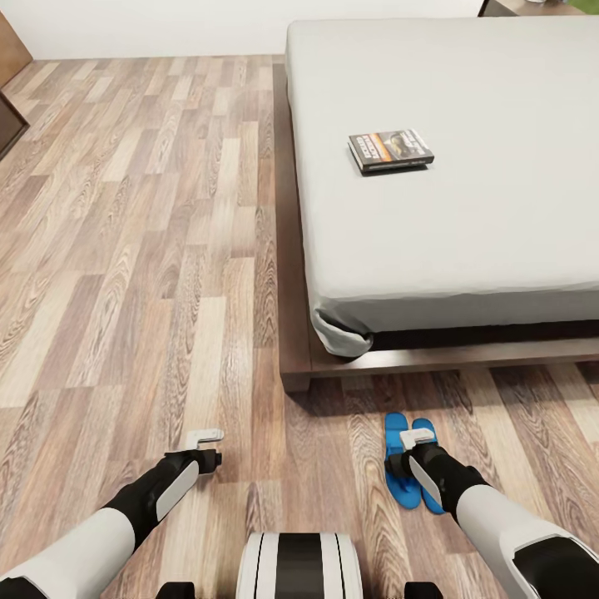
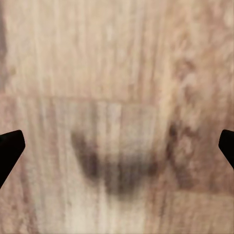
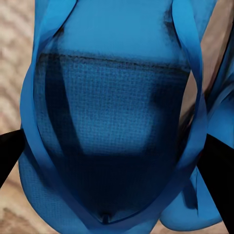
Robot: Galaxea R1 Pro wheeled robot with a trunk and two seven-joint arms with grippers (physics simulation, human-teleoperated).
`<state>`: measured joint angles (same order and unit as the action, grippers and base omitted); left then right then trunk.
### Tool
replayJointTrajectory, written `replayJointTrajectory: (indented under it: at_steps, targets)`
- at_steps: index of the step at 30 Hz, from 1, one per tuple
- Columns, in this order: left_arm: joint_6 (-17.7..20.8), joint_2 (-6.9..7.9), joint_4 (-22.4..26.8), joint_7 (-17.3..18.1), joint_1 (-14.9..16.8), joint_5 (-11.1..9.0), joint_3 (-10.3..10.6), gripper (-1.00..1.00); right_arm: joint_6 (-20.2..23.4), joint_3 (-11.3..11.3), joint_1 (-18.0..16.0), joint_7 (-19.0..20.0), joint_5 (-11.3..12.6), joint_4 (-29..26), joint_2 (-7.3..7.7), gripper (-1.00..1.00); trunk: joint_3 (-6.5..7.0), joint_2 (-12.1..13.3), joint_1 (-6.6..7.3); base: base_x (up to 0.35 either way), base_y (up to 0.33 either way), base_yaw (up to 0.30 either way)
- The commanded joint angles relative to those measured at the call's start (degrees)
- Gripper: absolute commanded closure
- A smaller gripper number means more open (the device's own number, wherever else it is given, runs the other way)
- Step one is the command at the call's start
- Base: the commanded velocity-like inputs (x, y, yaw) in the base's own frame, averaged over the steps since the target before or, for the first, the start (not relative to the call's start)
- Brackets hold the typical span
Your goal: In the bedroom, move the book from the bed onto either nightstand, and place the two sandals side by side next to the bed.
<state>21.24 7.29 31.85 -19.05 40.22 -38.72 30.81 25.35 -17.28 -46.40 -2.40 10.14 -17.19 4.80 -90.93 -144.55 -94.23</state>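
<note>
Nearest, the two sandals (image 1: 410,470), bright blue flip-flops, lie side by side and touching on the wood-plank floor (image 1: 150,249) just before the bed's foot. The right pincer (image 1: 413,438) hangs directly over them, fingers closed against either side of one sandal's straps (image 3: 114,122), gripping that sandal. The left pincer (image 1: 205,435) hovers wide open over bare floor. Farther off, the book (image 1: 391,150), dark-covered with an orange band, lies flat on the bed (image 1: 466,241), on its light grey mattress.

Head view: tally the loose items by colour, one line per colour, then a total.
Blue: 2, the sandals, side by side on the floor.
Dark grey: 1, the book on the bed.
Total: 3
</note>
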Motion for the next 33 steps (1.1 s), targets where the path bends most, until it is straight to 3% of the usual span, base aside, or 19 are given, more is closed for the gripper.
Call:
replayJointTrajectory:
  at_steps: [1,29,33]
  targets:
    - [0.12,0.07,0.14,-0.55,0.04,-0.59,0.48,-1.0,0.31,-0.47,-0.01,-0.24,0.58,-0.13,0.08,1.0,-0.03,-0.01,0.01,0.0,0.0,0.0]
    - [-0.05,0.0,0.14,-0.59,0.04,-0.57,0.57,-1.0,0.23,-0.48,-0.01,-0.18,0.58,-0.13,0.11,1.0,-0.26,-0.03,-0.02,-0.009,-0.009,0.0]
    - [-0.01,0.0,0.16,-2.01,0.04,-0.66,0.63,-1.0,0.22,-0.47,-0.01,-0.16,0.58,-0.13,0.12,1.0,-0.26,-0.03,-0.02,0.0,0.0,0.0]
